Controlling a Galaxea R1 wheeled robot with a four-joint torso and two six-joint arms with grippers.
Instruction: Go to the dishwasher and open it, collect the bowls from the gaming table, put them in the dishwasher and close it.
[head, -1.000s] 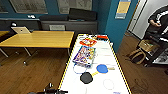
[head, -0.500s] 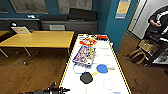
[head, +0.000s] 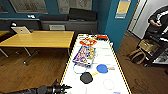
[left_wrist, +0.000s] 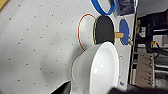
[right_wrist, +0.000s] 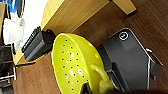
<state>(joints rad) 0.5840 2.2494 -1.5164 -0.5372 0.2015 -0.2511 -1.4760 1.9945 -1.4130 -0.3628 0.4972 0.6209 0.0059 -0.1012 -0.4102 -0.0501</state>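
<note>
- The long white table (head: 107, 62) ran away from the robot, with a wooden desk (head: 40, 38) to its left and dark wood floor (head: 32, 72) between them.
- On the white top lay a black paddle (head: 86, 78) beside a blue paddle (head: 102, 68), a blue ring (head: 79, 70) and a colourful box (head: 85, 55) farther along.
- The left arm (head: 47, 89) reached in low at the table's near left corner.
- At the left gripper (left_wrist: 82, 88) a white bowl (left_wrist: 98, 68) sat over the tabletop, near the black paddle; whether the fingers pinched it I could not tell.
- At the right gripper (right_wrist: 96, 88) a yellow-green perforated bowl (right_wrist: 72, 63) showed above the wood floor; its grip was likewise unclear.
- A person (head: 157, 20) stood far right by a dark cart (head: 155, 50).
</note>
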